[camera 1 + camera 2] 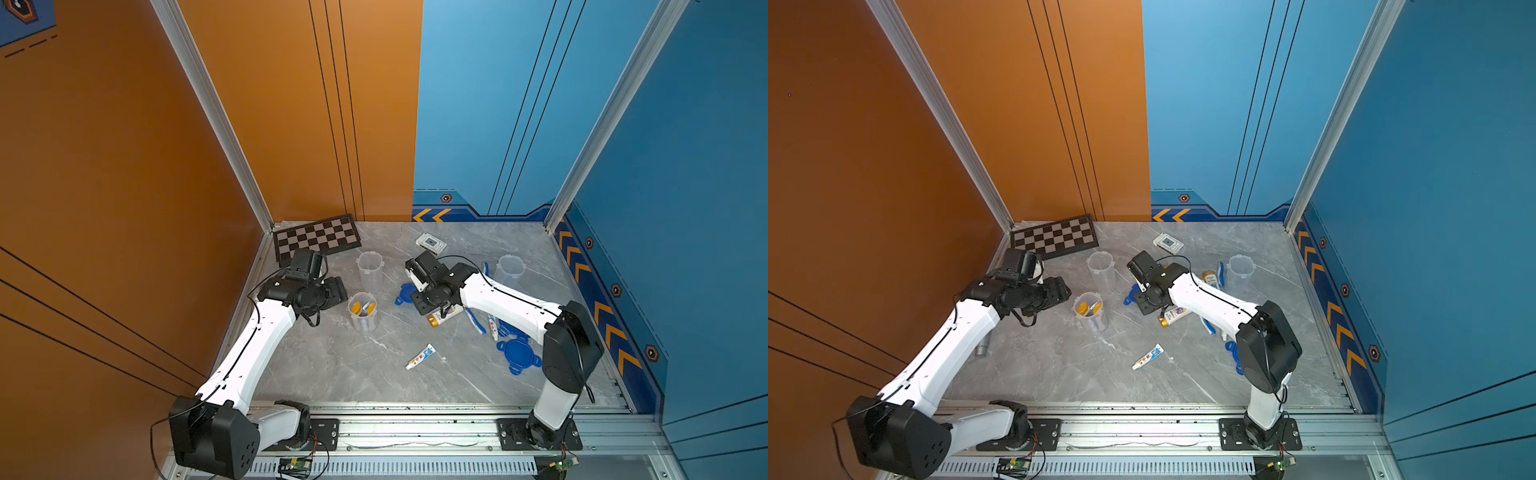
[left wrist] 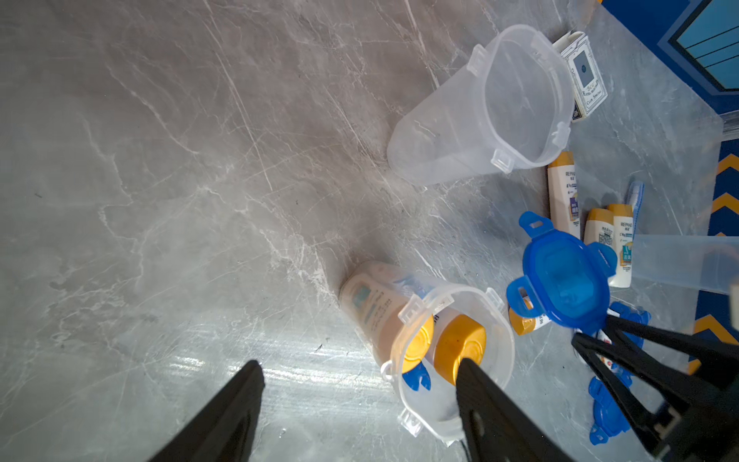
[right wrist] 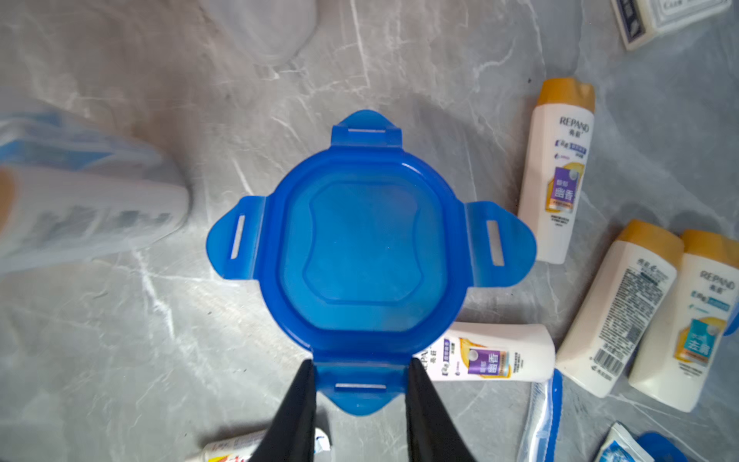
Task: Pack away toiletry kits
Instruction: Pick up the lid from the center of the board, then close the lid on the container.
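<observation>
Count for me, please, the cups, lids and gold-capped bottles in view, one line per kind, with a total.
Cups: 3
Lids: 3
Bottles: 6, two of them inside a cup
Total: 12

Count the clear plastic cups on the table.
3. An empty cup near the chessboard, a filled cup in front of it, a third cup beyond the right arm.

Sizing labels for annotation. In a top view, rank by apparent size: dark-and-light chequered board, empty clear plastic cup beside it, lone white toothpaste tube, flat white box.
1. dark-and-light chequered board
2. empty clear plastic cup
3. white toothpaste tube and flat white box: look alike, unranked.
</observation>
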